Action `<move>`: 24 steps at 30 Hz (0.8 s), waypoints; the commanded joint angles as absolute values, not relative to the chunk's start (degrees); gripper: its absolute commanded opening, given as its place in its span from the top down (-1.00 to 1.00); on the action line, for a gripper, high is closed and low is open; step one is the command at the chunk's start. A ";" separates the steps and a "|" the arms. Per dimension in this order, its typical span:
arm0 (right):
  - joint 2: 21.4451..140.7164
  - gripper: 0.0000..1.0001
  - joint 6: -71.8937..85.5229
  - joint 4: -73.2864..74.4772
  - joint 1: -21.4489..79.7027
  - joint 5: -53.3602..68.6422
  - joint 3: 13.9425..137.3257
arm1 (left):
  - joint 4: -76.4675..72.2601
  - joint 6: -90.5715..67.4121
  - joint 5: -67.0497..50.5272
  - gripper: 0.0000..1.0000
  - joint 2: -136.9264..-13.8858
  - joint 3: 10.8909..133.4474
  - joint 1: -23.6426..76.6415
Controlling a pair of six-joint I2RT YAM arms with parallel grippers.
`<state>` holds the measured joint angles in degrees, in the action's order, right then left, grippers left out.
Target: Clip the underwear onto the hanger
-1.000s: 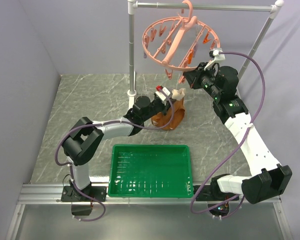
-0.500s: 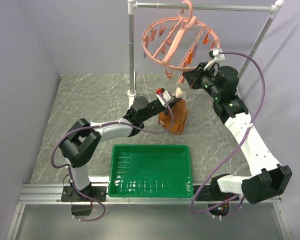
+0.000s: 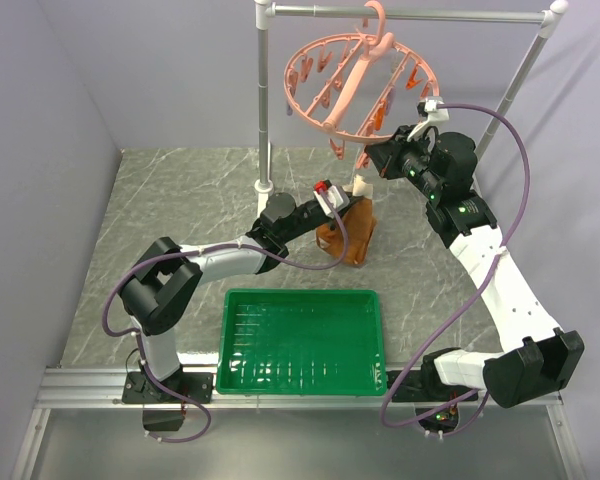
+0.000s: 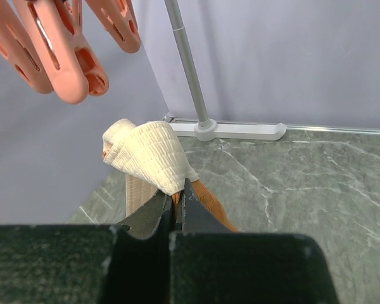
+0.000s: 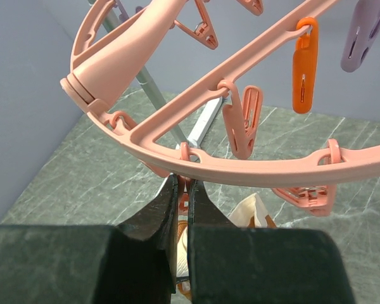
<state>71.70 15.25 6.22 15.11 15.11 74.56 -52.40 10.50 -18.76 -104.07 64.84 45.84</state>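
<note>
1. The left gripper (image 4: 177, 193), pressed together on the cream waistband, holds up the underwear (image 3: 348, 238); the rust-orange fabric droops below it over the marbled worktop (image 3: 180, 210), just under the pink hanger (image 3: 355, 85).
2. The right gripper (image 5: 183, 190) pinches a small pink clothespin (image 5: 184, 201) dangling from the hanger's ring; the folded waistband sits close beneath.
3. The hanger hooks over a grey rack (image 3: 265, 100); a green tray (image 3: 300, 340) lies near the arm bases.
</note>
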 commanded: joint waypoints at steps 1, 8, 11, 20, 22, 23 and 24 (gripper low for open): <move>71.45 1.00 14.50 8.79 14.77 16.61 76.11 | -56.16 13.00 -21.27 0.99 -102.66 67.24 46.06; 71.89 1.00 14.06 9.05 14.76 16.96 76.20 | -55.81 17.75 -22.94 1.00 -103.36 68.03 46.14; 71.81 1.00 13.71 9.32 14.68 17.05 76.20 | -55.90 19.42 -22.76 0.99 -103.62 68.47 46.05; 71.72 1.00 13.89 9.84 14.68 17.49 75.59 | -55.72 22.76 -22.94 0.99 -104.76 70.66 46.05; 71.63 1.00 13.89 9.93 14.68 17.58 75.67 | -55.29 23.11 -22.85 0.99 -105.03 71.27 45.97; 71.54 1.00 13.89 9.93 14.76 17.49 75.76 | -55.37 23.55 -22.50 0.99 -105.20 71.37 46.05; 71.46 1.00 13.80 10.02 14.77 17.49 75.85 | -55.46 23.73 -22.24 0.99 -105.47 71.54 46.05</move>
